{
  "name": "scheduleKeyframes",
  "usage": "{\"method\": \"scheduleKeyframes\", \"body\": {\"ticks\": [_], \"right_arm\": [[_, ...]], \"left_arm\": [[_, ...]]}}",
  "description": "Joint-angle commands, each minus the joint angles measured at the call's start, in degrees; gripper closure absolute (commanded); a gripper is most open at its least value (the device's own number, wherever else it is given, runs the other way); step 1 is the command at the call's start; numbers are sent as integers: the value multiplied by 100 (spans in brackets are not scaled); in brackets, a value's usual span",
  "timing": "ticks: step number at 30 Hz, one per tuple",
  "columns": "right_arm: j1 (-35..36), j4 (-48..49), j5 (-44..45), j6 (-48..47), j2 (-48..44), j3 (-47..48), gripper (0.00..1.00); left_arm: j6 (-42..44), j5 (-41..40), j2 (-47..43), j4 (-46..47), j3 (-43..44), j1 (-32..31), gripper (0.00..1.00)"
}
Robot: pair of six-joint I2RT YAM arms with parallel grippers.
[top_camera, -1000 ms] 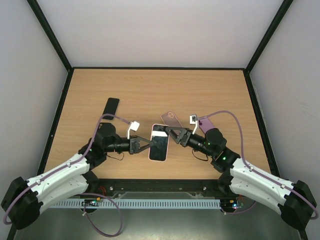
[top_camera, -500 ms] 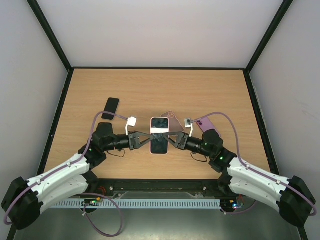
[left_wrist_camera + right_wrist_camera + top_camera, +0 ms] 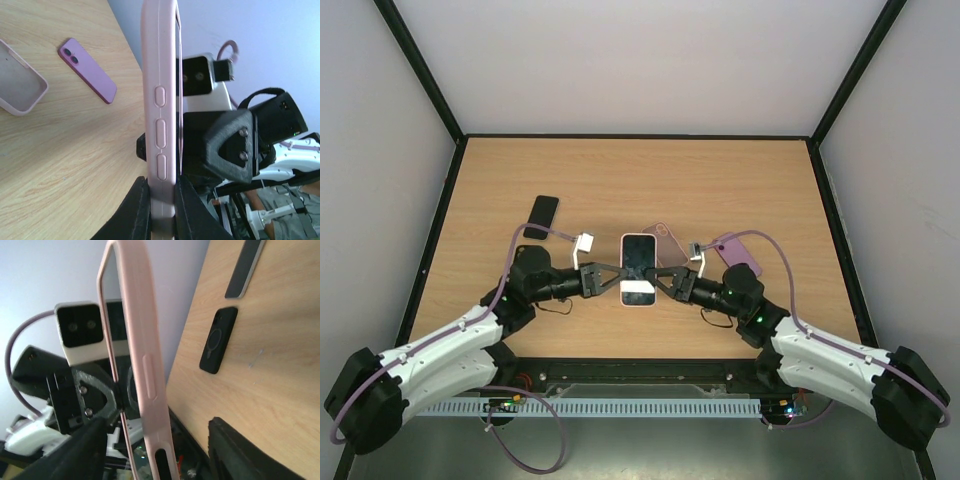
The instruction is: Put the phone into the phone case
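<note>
The phone hangs lifted over the middle of the worktop, screen up toward the overhead camera. A pink case is wrapped round its edge. In both wrist views the rim looks flush, so I judge it seated or nearly so.

A second ago the phone lay slanted, held from the left alone, with the right tool only nearing its top corner. Now it is squared up between the two arms. The bright band on the glass has slid from top to bottom, which suggests the phone was tipped.

The left tool is clamped across the cased phone's thickness. The right tool brackets the opposite edge with its fingers spread and one plainly clear of it, so it is not gripping. What likely remains is pressing the corners home.

A spare case lies empty just behind, a purple phone to the right, and a black slab well off to the left. None stands in the way.
</note>
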Motion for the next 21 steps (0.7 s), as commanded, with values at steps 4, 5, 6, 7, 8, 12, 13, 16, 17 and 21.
{"method": "scheduleKeyframes", "body": {"ticks": [4,5,6,7,8,12,13,16,17,21], "right_arm": [[7,467,-388,151,145,-154,39],[7,588,-438,213,165,-213,43],[10,695,-472,257,171,-264,49],[3,759,-493,285,173,-296,55],[4,783,-487,310,164,-320,63],[3,807,-421,331,95,-364,80],[7,809,-417,341,93,-358,84],[3,809,-509,364,192,-311,97],[3,832,-527,404,231,-304,98],[6,933,-578,548,312,-297,70]], "left_arm": [[-521,-76,89,1308,-136,26,97],[-528,-114,86,1309,-135,26,97],[-518,-149,78,1297,-130,26,97],[-493,-189,76,1280,-116,26,97],[-483,-222,75,1265,-111,26,97],[-443,-393,68,1189,-133,33,97],[-416,-454,55,1113,-129,34,97],[-287,-599,33,883,-114,43,97],[-264,-627,30,856,-125,50,97],[-317,-664,-26,949,-190,69,97]]}}
